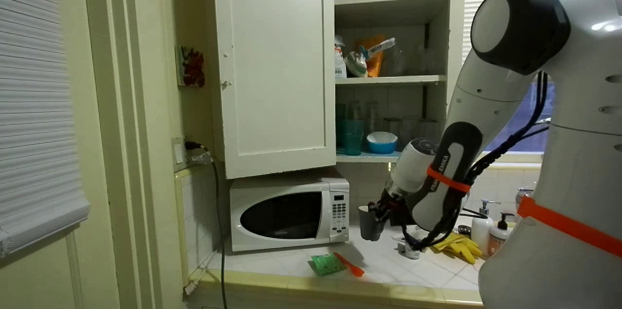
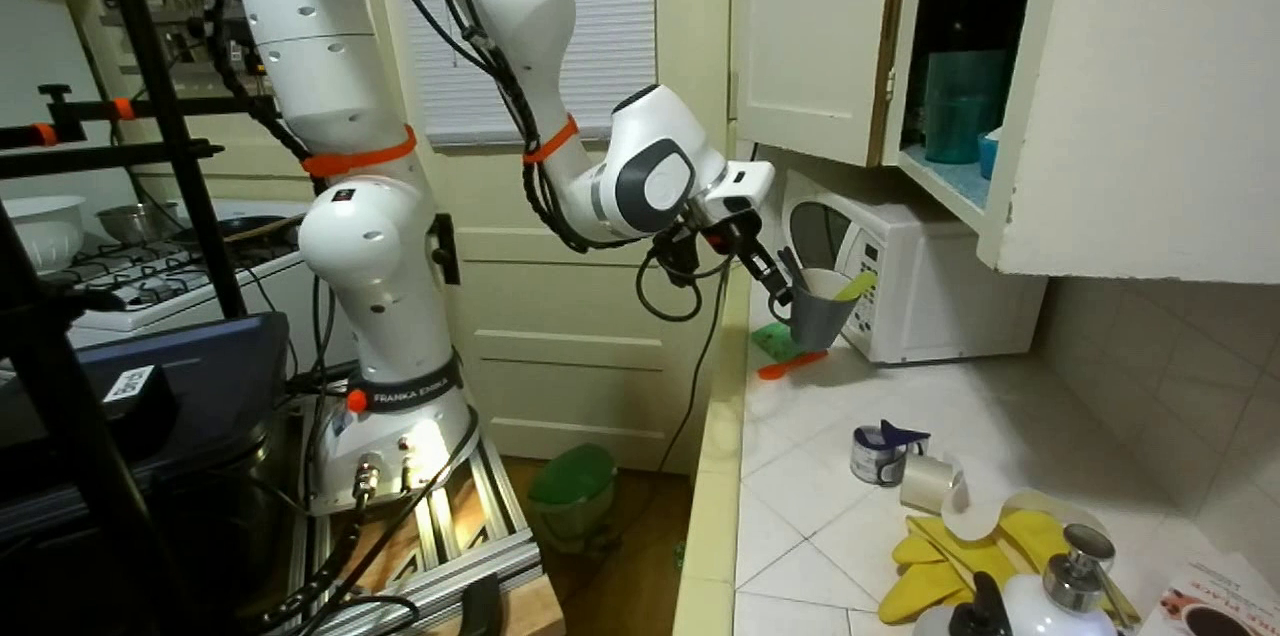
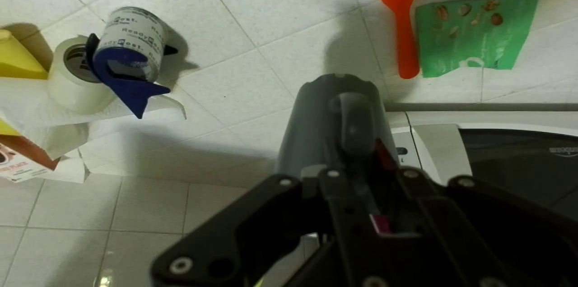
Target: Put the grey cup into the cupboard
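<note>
The grey cup is held above the white counter, slightly tilted. It also shows in an exterior view and in the wrist view. My gripper is shut on the cup at its handle side; in both exterior views its fingertips meet the cup's upper part. A yellow-green strip shows at the rim; I cannot tell if it lies inside. The white cupboard stands open above, its shelves to the right of the door; its lowest shelf is higher than the cup.
The microwave stands under the cupboard door. The lowest shelf holds teal glasses and a blue bowl. A green packet, orange spoon, tape rolls and yellow gloves lie on the counter. Soap bottles stand by the gloves.
</note>
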Controlling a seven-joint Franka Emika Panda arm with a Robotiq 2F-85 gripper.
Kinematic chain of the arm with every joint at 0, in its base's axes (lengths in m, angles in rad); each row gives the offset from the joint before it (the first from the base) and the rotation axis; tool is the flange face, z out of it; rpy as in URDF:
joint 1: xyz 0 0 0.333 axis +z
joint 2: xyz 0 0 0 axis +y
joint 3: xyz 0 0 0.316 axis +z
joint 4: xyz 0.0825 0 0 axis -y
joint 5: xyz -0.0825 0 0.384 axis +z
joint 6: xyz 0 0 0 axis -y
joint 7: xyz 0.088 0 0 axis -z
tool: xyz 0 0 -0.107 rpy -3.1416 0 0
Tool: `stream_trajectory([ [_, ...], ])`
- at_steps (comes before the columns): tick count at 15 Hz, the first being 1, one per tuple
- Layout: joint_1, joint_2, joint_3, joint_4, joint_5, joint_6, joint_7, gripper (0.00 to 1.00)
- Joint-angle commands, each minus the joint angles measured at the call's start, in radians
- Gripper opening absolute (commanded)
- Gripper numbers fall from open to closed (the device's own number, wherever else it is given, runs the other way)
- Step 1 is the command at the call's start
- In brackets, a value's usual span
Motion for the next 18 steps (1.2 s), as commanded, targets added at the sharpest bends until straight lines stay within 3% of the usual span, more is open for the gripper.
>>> stream_trajectory([
  [1, 0.088, -0.049, -0.153, 0.001, -0.19, -0.011, 0.11, 0.05],
  [8, 0.19, -0.111, -0.385, 0.003, -0.453, 0.021, 0.266, 0.05],
  [9, 0.153, -0.067, -0.326, 0.003, -0.387, 0.006, 0.201, 0.19],
  [11, 0.17, -0.081, -0.362, 0.003, -0.413, 0.008, 0.223, 0.19],
  [12, 0.173, -0.083, -0.367, 0.003, -0.415, 0.008, 0.227, 0.05],
  [18, 0.178, -0.184, -0.311, 0.004, -0.552, -0.045, 0.23, 0.05],
])
